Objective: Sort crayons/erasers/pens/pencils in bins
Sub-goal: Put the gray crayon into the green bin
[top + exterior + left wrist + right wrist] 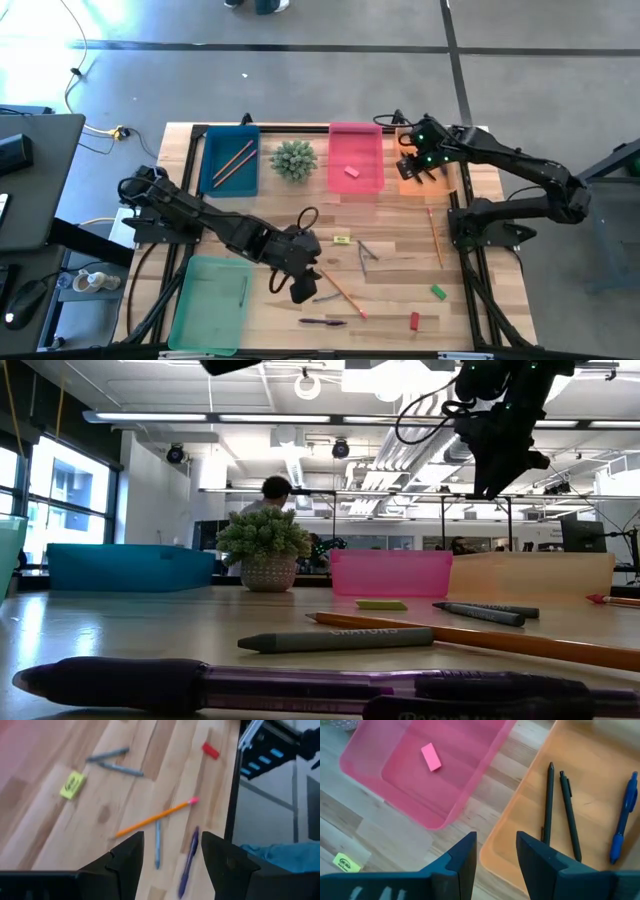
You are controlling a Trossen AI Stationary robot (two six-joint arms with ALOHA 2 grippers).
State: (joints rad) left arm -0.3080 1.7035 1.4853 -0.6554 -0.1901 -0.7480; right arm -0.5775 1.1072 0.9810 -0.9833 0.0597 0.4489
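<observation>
My left gripper (pixel 303 285) hangs open above the near middle of the table. Below its fingers lie a grey crayon (pixel 157 845), a purple pen (pixel 189 857) and an orange pencil (pixel 155 818). My right gripper (pixel 496 855) is open and holds nothing, above the gap between the pink bin (pixel 445 785) and the orange bin (pixel 580 770). The pink bin holds a pink eraser (pixel 430 757). Two black pens (pixel 549 800) and a blue pen (pixel 622 820) lie in the orange bin. The blue bin (pixel 230 160) holds two pencils. A crayon lies in the green bin (pixel 212 300).
Loose on the wood lie a yellow eraser (pixel 342 240), two grey crayons (pixel 367 252), a second pencil (pixel 436 235), a green eraser (pixel 438 292) and a red eraser (pixel 415 321). A spiky potted plant (pixel 293 160) stands between the blue and pink bins.
</observation>
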